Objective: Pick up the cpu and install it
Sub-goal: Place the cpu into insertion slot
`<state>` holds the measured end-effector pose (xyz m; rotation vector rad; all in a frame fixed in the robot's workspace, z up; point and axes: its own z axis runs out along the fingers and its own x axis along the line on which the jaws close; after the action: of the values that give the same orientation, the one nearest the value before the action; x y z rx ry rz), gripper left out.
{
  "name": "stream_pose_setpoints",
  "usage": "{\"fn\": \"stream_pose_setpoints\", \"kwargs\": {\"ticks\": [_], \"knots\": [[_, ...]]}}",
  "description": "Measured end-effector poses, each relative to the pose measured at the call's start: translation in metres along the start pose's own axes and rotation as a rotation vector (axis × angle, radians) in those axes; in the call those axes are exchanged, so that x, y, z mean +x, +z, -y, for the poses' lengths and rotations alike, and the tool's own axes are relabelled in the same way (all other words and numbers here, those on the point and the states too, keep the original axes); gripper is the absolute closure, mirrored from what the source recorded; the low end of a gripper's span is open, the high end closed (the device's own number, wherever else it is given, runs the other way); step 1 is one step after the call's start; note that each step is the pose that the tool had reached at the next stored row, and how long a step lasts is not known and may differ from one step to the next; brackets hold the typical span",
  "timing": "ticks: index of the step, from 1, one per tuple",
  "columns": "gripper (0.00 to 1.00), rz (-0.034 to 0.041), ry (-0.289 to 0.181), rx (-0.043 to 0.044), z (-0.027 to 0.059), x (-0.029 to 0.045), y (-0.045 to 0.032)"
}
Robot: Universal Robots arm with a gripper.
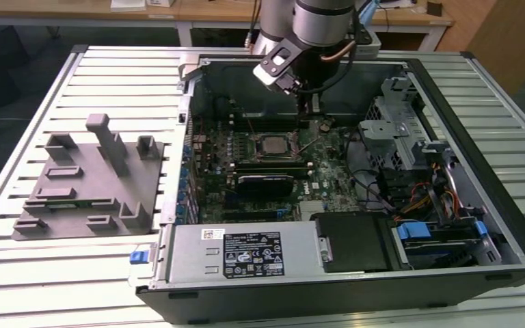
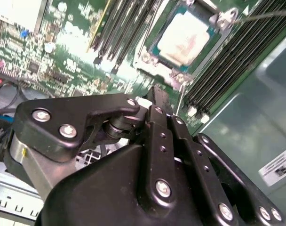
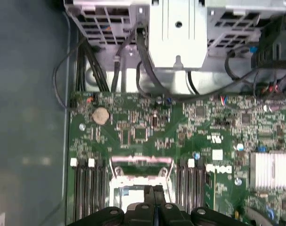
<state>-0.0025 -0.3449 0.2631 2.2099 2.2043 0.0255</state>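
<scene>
The gripper fingers are fully closed against each other, gripping nothing, near the cpu, which lies in the socket.

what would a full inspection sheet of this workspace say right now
surface: slatted metal table carrying an open computer case
job's things: cpu sits in the socket on the green board, not held
clutter: grey moulded block on the table, at the exterior view's left
gripper: gripper shut, empty, over the board near the socket
cables: black cables hang by the metal cage at the board's edge
surroundings: wooden desks behind the table
</scene>
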Motion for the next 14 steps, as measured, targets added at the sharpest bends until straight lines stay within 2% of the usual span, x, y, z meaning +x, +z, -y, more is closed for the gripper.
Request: {"fn": "stream_pose_setpoints", "kwargs": {"ticks": [4, 14], "knots": [[0.89, 0.0, 0.0, 0.0004, -0.0098, 0.0006, 0.0003], [0.89, -0.0001, 0.0, 0.0008, -0.0242, 0.0088, 0.0015]]}}
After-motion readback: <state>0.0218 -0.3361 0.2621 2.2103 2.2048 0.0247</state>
